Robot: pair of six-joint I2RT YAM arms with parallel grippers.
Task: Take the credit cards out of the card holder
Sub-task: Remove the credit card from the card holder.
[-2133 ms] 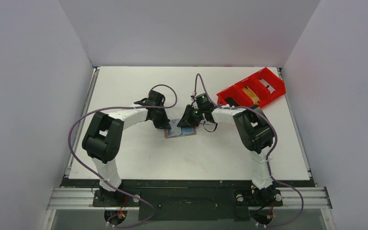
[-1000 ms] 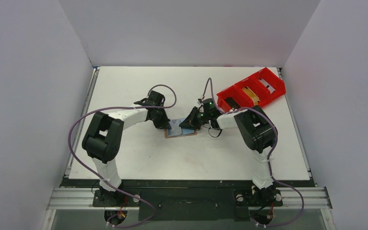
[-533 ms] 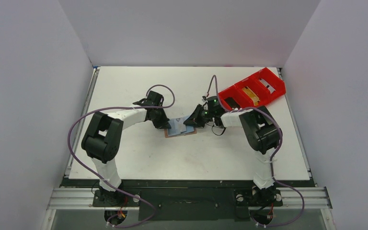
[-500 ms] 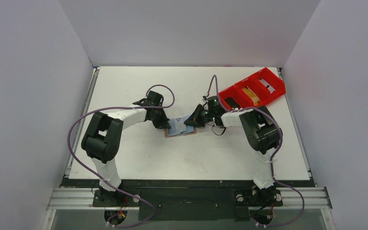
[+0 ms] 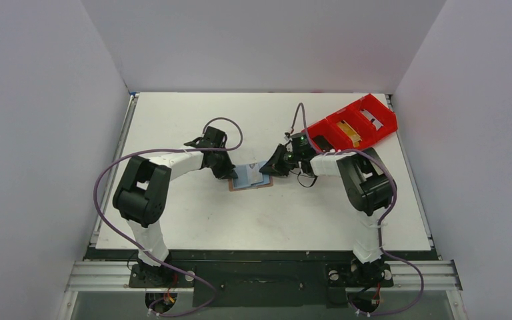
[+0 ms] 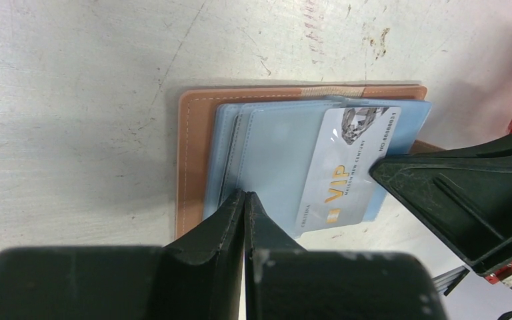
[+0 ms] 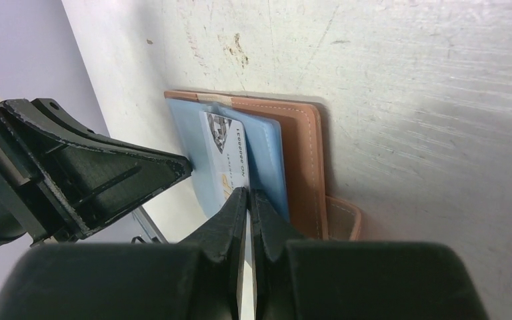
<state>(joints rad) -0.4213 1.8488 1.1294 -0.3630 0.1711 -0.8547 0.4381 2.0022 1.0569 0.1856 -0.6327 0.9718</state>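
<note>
- Left wrist view: the card holder (image 6: 197,133) lies open and flat on the worktop (image 6: 73,80), between the two arms. A white VIP card (image 6: 347,167) sticks partway out of its pale blue sleeves (image 6: 273,147).
- The left claw (image 6: 245,197) has its jaws pressed together, tips down on the sleeves' edge, apparently pinning them.
- The right claw (image 7: 248,195) is pinched tight on the card's outer edge.
- Risk: the grip takes only a thin strip of card, so a pull could let it slip free.
- Risk: if the sleeve clings to the card, the whole holder may drag or lift, since the left tips bear on one small spot.
- Risk: a steep upward pull could bend the card.
</note>
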